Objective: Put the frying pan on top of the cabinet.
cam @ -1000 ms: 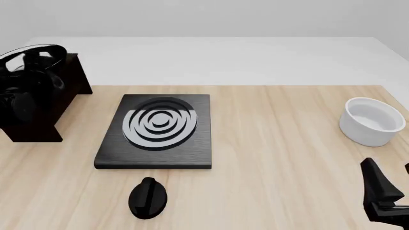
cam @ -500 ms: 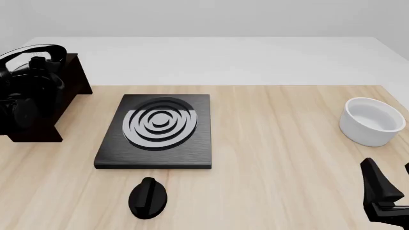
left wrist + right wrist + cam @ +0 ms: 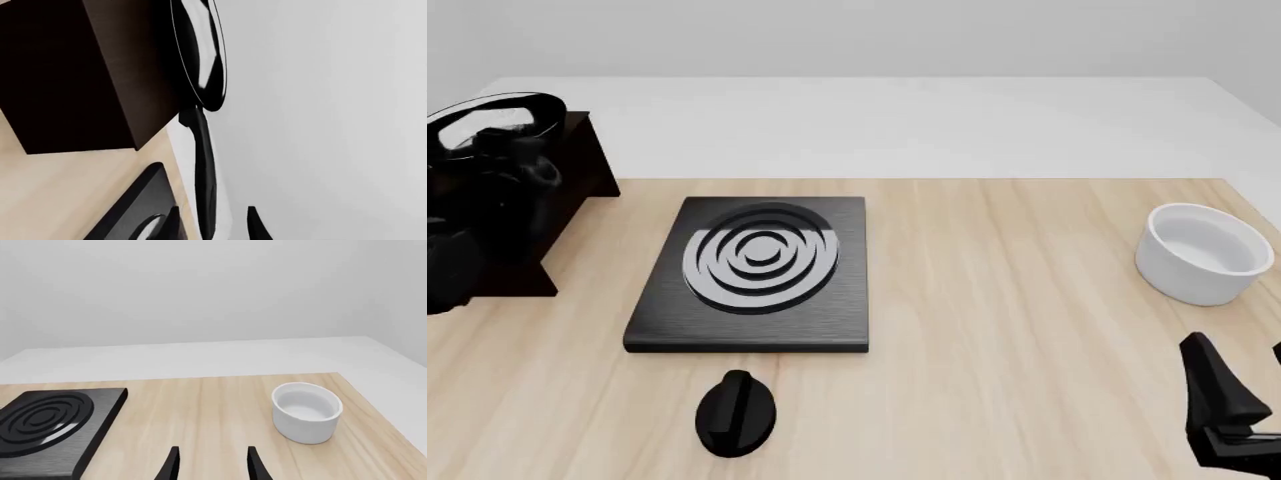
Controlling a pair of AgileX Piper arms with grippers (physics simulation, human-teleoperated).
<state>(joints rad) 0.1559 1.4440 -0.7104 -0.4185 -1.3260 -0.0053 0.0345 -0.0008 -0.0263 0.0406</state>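
The frying pan [image 3: 497,106] rests on the flat top of the dark brown cabinet [image 3: 574,160] at the table's far left. In the left wrist view the pan [image 3: 200,55] lies against the cabinet's [image 3: 67,75] top face. Its long handle [image 3: 203,170] sticks out past the edge. My left gripper [image 3: 213,227] is open, its fingertips on either side of the handle's end and clear of it. The left arm [image 3: 474,230] hides much of the cabinet in the front view. My right gripper [image 3: 1244,405] is open and empty at the near right.
A square black burner plate [image 3: 754,270] with silver rings lies left of the table's middle; it also shows in the right wrist view [image 3: 47,420]. A black knob [image 3: 737,412] sits in front of it. A white bowl [image 3: 1204,252] stands at the right, ahead of the right gripper [image 3: 212,467].
My left arm has drawn back from the cabinet toward the near side. The pan stays on the cabinet top. The right arm has not moved.
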